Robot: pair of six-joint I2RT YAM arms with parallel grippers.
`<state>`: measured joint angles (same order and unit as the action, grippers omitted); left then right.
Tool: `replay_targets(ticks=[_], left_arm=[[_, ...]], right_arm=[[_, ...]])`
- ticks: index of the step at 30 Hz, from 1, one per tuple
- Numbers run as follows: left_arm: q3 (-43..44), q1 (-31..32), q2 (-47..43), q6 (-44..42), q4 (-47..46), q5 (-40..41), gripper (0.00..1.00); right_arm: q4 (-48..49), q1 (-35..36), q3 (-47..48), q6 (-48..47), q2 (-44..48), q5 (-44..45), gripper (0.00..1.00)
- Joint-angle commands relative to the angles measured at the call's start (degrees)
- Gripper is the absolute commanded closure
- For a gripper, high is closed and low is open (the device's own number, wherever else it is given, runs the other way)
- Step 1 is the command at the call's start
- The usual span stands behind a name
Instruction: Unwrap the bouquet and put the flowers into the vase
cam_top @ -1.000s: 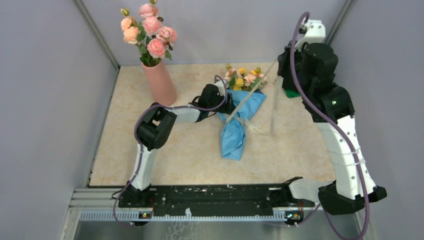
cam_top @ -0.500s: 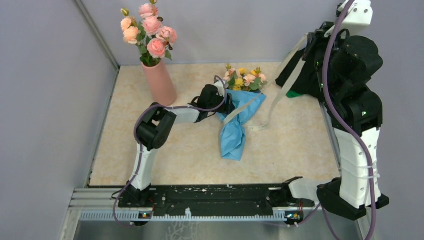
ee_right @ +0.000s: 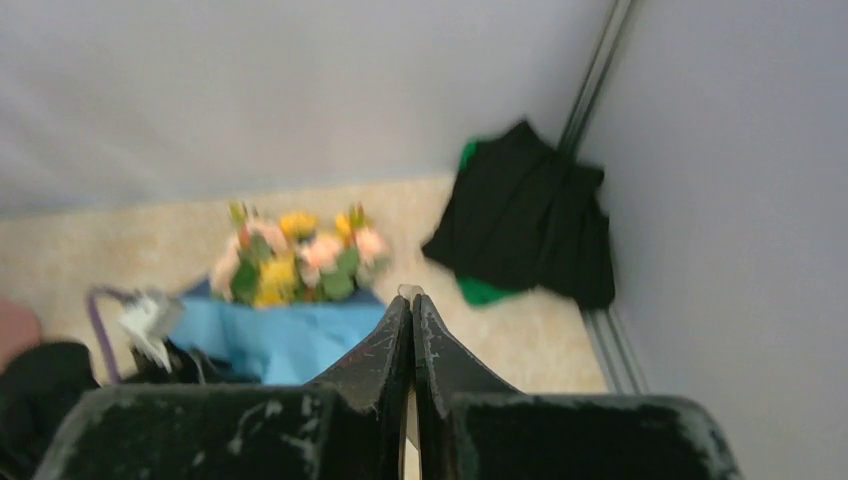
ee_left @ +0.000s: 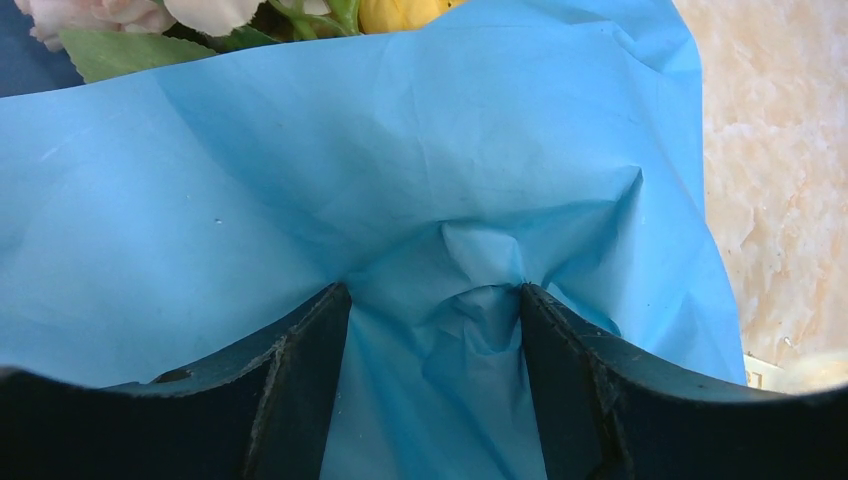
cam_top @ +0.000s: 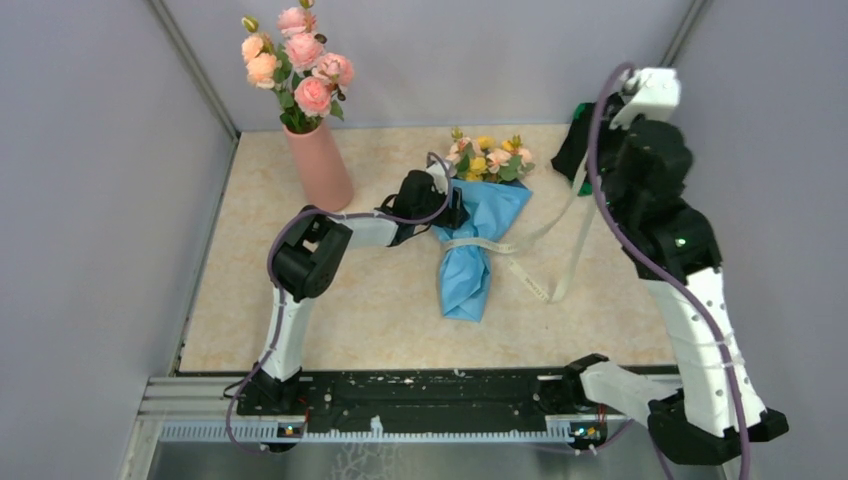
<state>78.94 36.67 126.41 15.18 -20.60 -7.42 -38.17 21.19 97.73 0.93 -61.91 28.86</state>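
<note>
The bouquet [cam_top: 470,250] lies on the table in its blue paper, with its yellow and peach flowers [cam_top: 488,158] at the far end. My left gripper [cam_top: 452,210] is part open on the blue paper [ee_left: 430,180], which is bunched between its fingers [ee_left: 322,340]. A cream ribbon [cam_top: 560,270] still crosses the wrap's waist and loops loosely over the table up to my raised right gripper [ee_right: 411,300], shut on its tip. The salmon-pink vase [cam_top: 320,165] stands at the back left, holding pink roses [cam_top: 298,55].
A black cloth heap with a bit of green [cam_top: 574,150] lies in the back right corner, beside my right arm. Grey walls close the table [cam_top: 350,310] in on the left, back and right.
My right arm swung up and back with the ribbon, then came lower. The ribbon, taut a second ago, now hangs slack and loops onto the table. The left arm has not moved.
</note>
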Motion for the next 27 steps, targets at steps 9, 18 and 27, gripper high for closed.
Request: replay_targets(ticks=[9,18,27], left_arm=[[-7.08,-0.89,-3.95,-1.47,5.44,-0.30,0.30],[-5.76,-0.73,-2.84,-0.77,5.42,-1.43,0.30],[-5.35,-0.73,-2.62,-0.92,5.47,-1.15,0.30]], right_arm=[[8.53,-0.43,-32.51,7.84,0.62,-8.96,0.56],[14.85,1.73,-42.37,12.31,-4.16,-23.05,0.45],[20.29,5.32,-49.11,13.66,-11.01,-23.99,0.45]])
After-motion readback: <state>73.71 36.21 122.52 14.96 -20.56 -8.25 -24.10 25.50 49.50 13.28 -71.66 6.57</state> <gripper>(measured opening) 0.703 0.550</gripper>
